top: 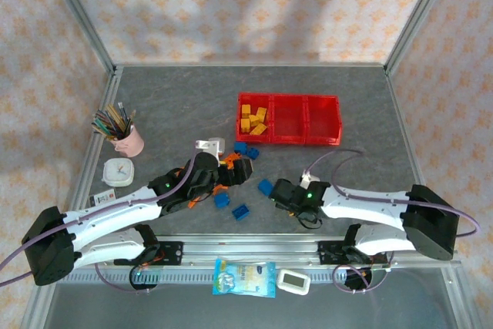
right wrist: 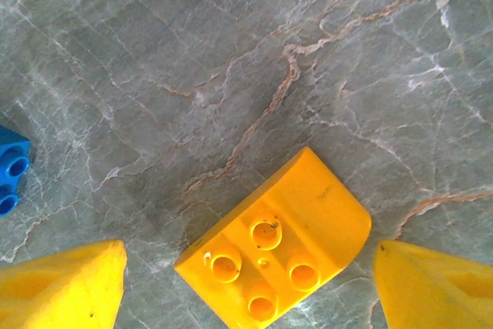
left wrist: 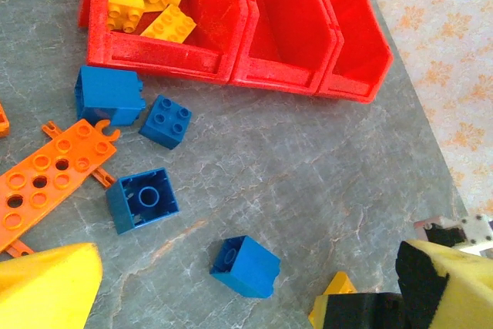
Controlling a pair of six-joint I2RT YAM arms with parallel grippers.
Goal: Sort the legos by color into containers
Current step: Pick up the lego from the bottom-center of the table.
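One yellow curved plastic brick [right wrist: 277,248], low in frame on table [right wrist: 231,52], straddled by open right tool [right wrist: 246,260], likely for pickup; left tool [left wrist: 246,260] open.

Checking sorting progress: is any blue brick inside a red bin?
No: the bins hold yellow bricks alone; blue bricks lie on the table.

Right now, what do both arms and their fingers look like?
Left arm and right arm: white shells, black joints and bases, lilac cables running alongside, a green light near each wrist. Left fingers and right fingers: bright yellow, wedge-shaped tips.
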